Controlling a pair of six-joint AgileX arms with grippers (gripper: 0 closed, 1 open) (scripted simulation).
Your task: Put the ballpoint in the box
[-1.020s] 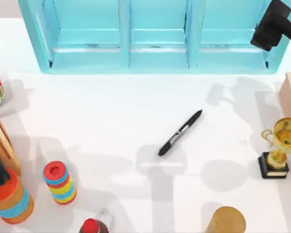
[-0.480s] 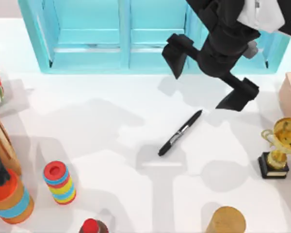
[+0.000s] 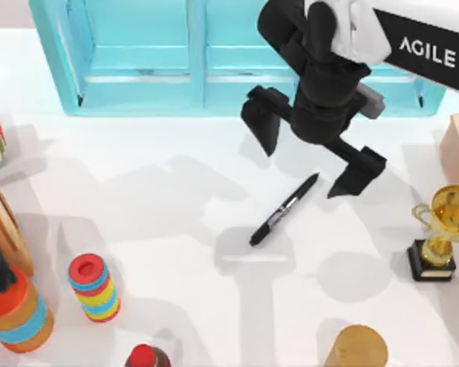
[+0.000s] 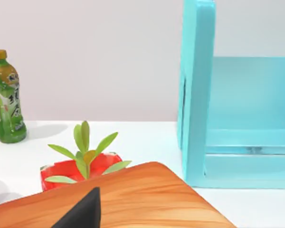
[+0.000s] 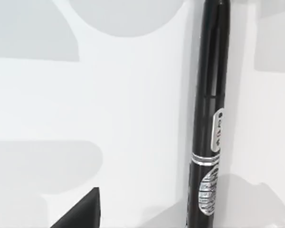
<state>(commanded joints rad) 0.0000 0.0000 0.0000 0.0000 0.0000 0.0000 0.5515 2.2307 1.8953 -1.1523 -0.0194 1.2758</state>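
White table [image 3: 183, 191] filled the top view, where the ballpoint [image 3: 284, 209] lay slantwise near its middle; the right gripper [image 3: 312, 153] hung above the pen's upper end, fingers spread wide. Right wrist view: the ballpoint [image 5: 208, 118] lay flat on the table, untouched.

The top view looks straight down on the white table [image 3: 176, 199], with the blue shelf [image 3: 199, 84] along the upper edge of the frame. My left wrist camera looks level and low over a wooden board [image 4: 133, 199] toward the same blue shelf [image 4: 199, 95] (the top view shares it). My right wrist camera faces down at the table [image 5: 109, 95] from very near, and the ballpoint [image 5: 209, 118] at its right also lies at the centre of the top view [image 3: 284, 209].
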